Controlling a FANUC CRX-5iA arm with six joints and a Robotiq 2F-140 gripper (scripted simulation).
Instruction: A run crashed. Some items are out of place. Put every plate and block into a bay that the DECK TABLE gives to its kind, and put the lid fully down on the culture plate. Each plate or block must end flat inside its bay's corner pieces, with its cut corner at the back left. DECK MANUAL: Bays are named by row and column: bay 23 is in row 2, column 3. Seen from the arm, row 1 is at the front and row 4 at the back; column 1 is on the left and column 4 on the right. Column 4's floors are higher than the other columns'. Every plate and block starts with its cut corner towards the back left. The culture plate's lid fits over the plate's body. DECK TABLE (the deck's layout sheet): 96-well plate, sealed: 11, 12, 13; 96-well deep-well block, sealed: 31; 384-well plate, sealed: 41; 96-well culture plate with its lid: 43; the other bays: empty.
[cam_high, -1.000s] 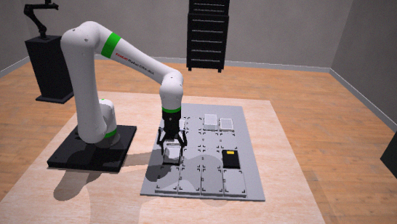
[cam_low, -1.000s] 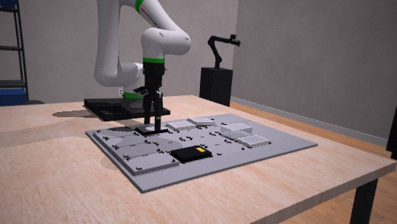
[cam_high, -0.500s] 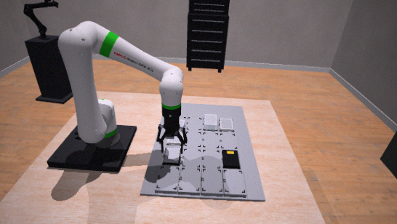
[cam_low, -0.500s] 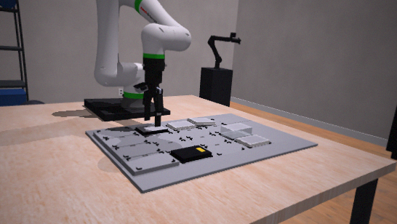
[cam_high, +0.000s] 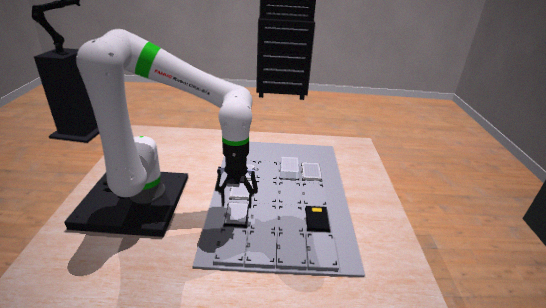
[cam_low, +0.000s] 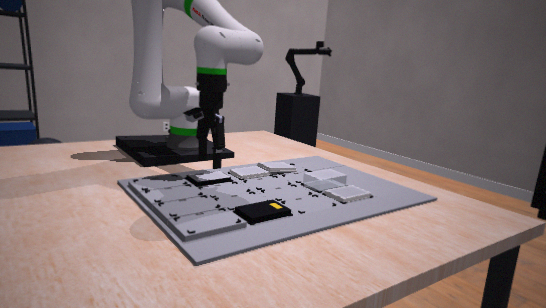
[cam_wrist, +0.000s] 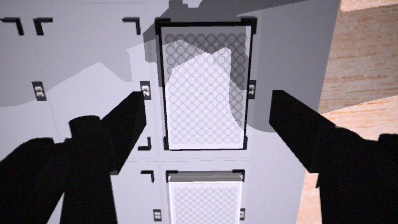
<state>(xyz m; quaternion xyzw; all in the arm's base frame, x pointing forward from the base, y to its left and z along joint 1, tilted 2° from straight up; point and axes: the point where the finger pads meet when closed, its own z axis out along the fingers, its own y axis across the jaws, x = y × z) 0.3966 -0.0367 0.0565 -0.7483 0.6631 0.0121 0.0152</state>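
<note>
So the gripper (cam_wrist: 207, 120) hangs above the deck with its fingers spread wide and nothing between them. Straight under it in the wrist view sits a sealed 96-well plate (cam_wrist: 205, 90), flat inside the black corner pieces of the bay labelled 13, which is one of the bays its kind is allowed, so I'd call that one placed.

What matters for the next move: the plate's long axis runs up and down the wrist picture, and the two fingers stand off its long sides, one to each side, clear of the edges and not touching. So the fingers are lined up to close across the short width, same as for any other plate lying the same way.

Another sealed plate (cam_wrist: 204, 202) sits in the next bay toward the bottom of the wrist view, labelled 12 as far as I can read it, long axis the same way.

In the top view, what's probably left is farther across the grey deck (cam_high: 345, 250): a black plate (cam_high: 317, 218) with a yellow mark, and two pale pieces (cam_high: 289, 167) side by side near the arm's left. I can't tell which is which kind from here. My guess is the arm needs to lift and travel that way, keeping the same finger orientation.
</note>
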